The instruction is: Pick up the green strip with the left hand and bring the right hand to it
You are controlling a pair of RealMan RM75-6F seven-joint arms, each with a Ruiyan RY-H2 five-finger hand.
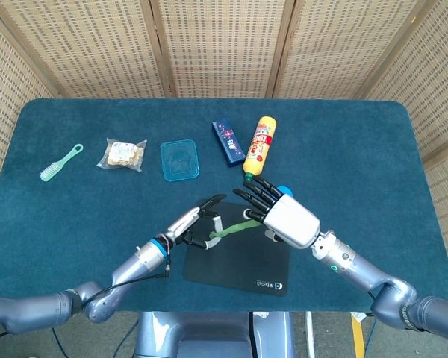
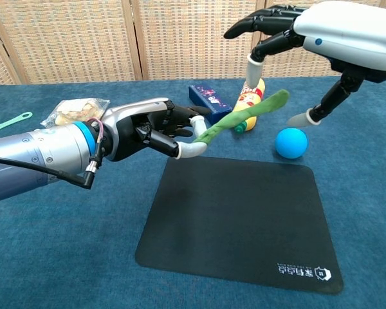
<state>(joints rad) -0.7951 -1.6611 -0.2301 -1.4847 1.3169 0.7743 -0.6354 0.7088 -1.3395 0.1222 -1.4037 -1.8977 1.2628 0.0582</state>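
My left hand (image 2: pixel 151 129) (image 1: pixel 196 224) pinches one end of the green strip (image 2: pixel 243 118) (image 1: pixel 231 229) and holds it in the air over the black mat (image 2: pixel 244 219) (image 1: pixel 243 257). The strip slants up to the right. My right hand (image 2: pixel 315 35) (image 1: pixel 280 212) hovers with fingers spread just above and around the strip's free end. Its fingertips (image 2: pixel 251 64) are close to the strip, and I cannot tell whether they touch it. Nothing is held in the right hand.
A blue ball (image 2: pixel 291 142) lies just behind the mat's far right corner. Behind are a yellow bottle (image 1: pixel 260 145), a dark blue box (image 1: pixel 228 142), a clear blue lid (image 1: pixel 180 159), a snack bag (image 1: pixel 123 154) and a mint brush (image 1: pixel 61 162).
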